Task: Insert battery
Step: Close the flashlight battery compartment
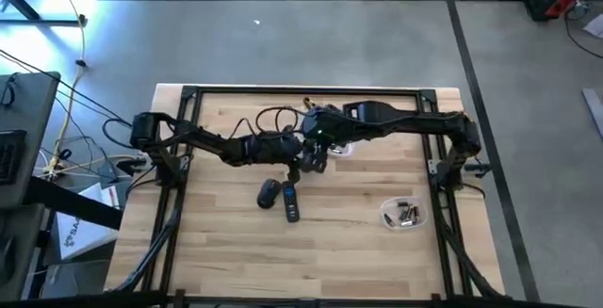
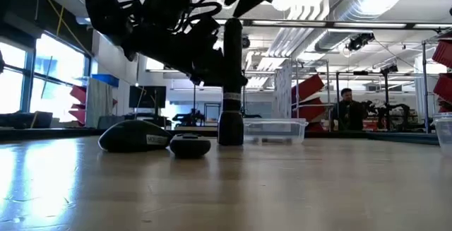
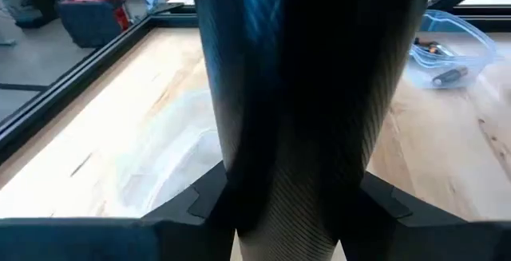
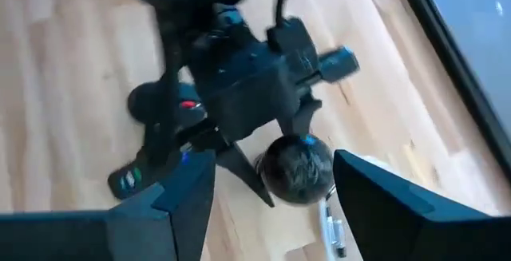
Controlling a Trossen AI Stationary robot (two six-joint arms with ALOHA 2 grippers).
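**Left fingers hold the dark tube, batteries wait in their container**

At the middle of the tabletop point(image 1: 226, 261), you see both grippers meeting. The left gripper point(image 1: 307, 164) has its fingers clamped on a dark tube point(image 2: 231, 61), which stands upright. The right gripper point(image 1: 325, 140) hovers just above it, at 1 o'clock from the left one, with its fingers spread and empty. The batteries point(image 1: 406, 216) lie in a clear container point(image 1: 388, 217), well apart from the tube, at 4 o'clock. A mouse point(image 1: 268, 193) and a remote point(image 1: 291, 203) lie side by side at 7 o'clock from the left gripper.
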